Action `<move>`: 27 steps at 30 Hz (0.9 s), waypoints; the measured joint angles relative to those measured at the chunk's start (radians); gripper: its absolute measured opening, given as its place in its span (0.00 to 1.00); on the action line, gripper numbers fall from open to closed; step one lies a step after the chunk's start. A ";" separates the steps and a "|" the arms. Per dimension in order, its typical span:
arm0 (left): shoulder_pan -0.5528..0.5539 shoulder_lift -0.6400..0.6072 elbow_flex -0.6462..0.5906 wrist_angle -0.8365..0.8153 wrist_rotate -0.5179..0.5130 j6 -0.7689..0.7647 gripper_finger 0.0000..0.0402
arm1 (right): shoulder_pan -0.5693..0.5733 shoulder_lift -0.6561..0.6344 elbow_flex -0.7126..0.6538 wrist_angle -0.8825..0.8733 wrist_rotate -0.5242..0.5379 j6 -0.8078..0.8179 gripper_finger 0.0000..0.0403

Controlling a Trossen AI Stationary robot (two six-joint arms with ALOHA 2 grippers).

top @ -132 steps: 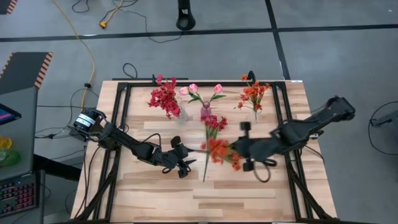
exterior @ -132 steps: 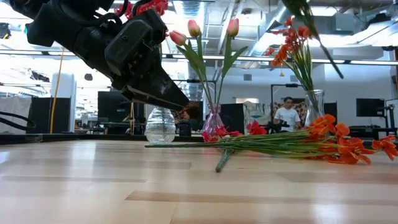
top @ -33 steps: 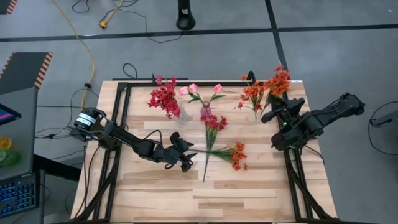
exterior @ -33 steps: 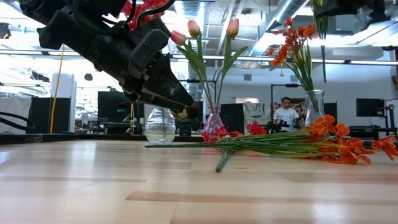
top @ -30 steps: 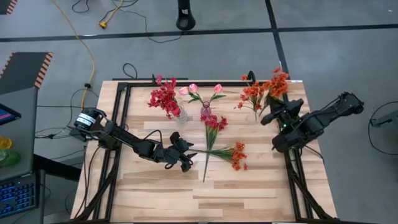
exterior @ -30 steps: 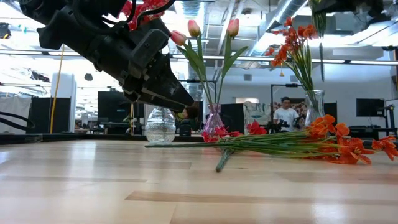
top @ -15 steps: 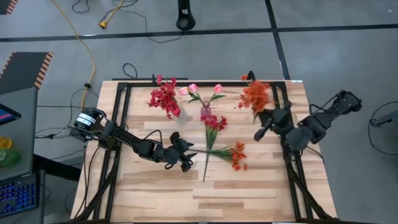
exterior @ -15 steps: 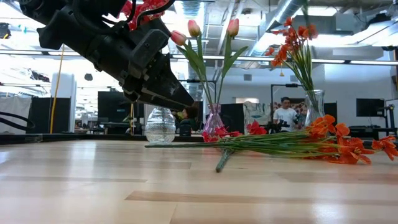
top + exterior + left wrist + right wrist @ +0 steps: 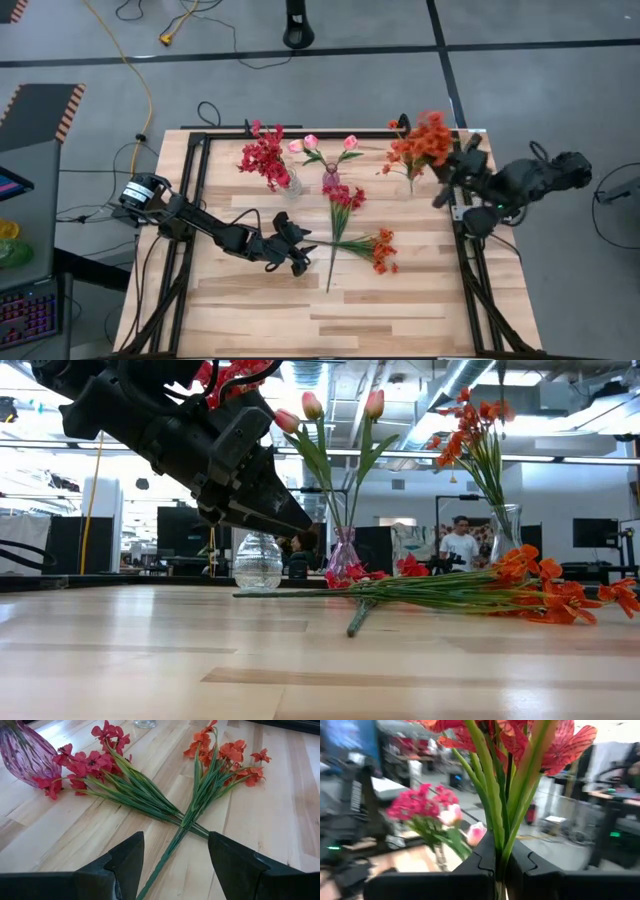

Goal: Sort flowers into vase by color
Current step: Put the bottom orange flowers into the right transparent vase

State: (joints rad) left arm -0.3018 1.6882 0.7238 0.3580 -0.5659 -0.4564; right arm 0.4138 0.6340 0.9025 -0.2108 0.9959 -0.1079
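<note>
Table (image 9: 400,310): wooden. Left claw (image 9: 300,262), fingers spread, near the front centre beside loose red and orange flowers (image 9: 350,235). Right claw (image 9: 496,870), near the back right corner, clenched on an orange sprig (image 9: 432,135), seemingly above the orange-flower vase (image 9: 505,530).

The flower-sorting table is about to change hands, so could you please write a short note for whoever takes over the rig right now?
Right gripper: shut on an orange sprig, held upright near the right-hand vase, which holds orange flowers.
Left gripper: open, low over the table, facing the stems of the loose flowers.
Vases: the left vase holds red flowers, the middle purple vase holds pink tulips.
Still on the table: a red sprig and an orange sprig bunch, stems crossed.
Left to do: seat the held sprig, then sort the two loose ones.
</note>
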 joint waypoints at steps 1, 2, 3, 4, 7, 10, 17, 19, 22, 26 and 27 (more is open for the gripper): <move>0.000 0.000 0.000 0.000 0.000 0.000 0.52 | 0.005 -0.033 -0.026 0.013 -0.023 0.000 0.10; 0.000 0.000 0.000 0.000 -0.002 0.000 0.52 | 0.010 -0.062 -0.055 0.033 -0.046 -0.005 0.10; 0.000 0.000 0.000 0.000 -0.007 -0.001 0.52 | 0.015 -0.091 -0.087 0.049 -0.056 -0.016 0.10; 0.000 0.000 0.000 0.000 -0.011 -0.002 0.52 | 0.019 -0.119 -0.118 0.060 -0.056 -0.033 0.10; 0.000 0.000 0.000 0.000 -0.019 -0.009 0.52 | 0.018 -0.200 -0.198 0.128 -0.057 -0.091 0.10; 0.000 0.000 0.000 0.000 -0.019 -0.009 0.52 | 0.015 -0.267 -0.254 0.153 -0.054 -0.141 0.10; 0.000 0.000 0.000 0.000 -0.022 -0.011 0.52 | 0.015 -0.348 -0.329 0.149 -0.054 -0.189 0.10; 0.000 0.000 0.000 0.000 -0.022 -0.011 0.52 | 0.016 -0.359 -0.353 0.147 -0.054 -0.189 0.10; 0.000 0.000 0.000 0.000 -0.022 -0.011 0.52 | 0.016 -0.368 -0.388 0.140 -0.053 -0.190 0.10; 0.000 0.000 0.000 0.000 -0.022 -0.011 0.52 | 0.006 -0.369 -0.426 0.146 0.021 -0.204 0.10; 0.000 0.000 0.000 0.000 -0.022 -0.011 0.52 | -0.002 -0.369 -0.439 0.144 0.042 -0.211 0.10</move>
State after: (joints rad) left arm -0.3016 1.6882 0.7238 0.3576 -0.5877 -0.4675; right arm 0.4123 0.2653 0.4640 -0.0665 1.0381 -0.3187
